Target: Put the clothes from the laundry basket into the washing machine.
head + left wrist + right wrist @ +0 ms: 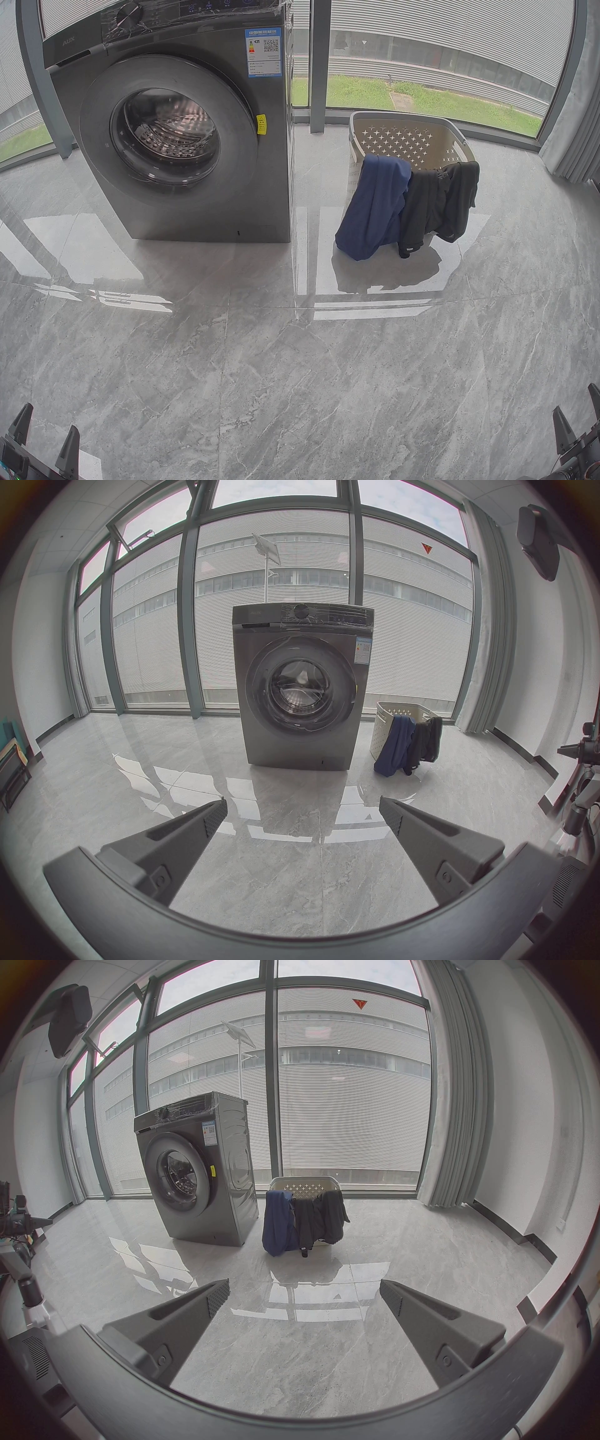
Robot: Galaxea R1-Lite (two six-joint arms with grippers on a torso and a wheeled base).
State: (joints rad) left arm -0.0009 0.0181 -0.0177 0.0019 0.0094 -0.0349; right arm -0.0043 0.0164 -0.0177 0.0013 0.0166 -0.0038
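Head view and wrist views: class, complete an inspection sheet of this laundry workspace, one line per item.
Surface: glossy grey tiled floor, with window glare.
Job's things: washing machine, door looks shut; laundry basket beside it on the robot's right; blue garment and black garment draped over its near rim.
Clutter: a dark-framed item with teal and yellow things, at the left edge of the room.
End effectors: left end effector and right end effector both open and empty, well above the floor, well short of the basket.
Cables: nothing seen.
Surroundings: tall windows, grey curtain, grass outside.
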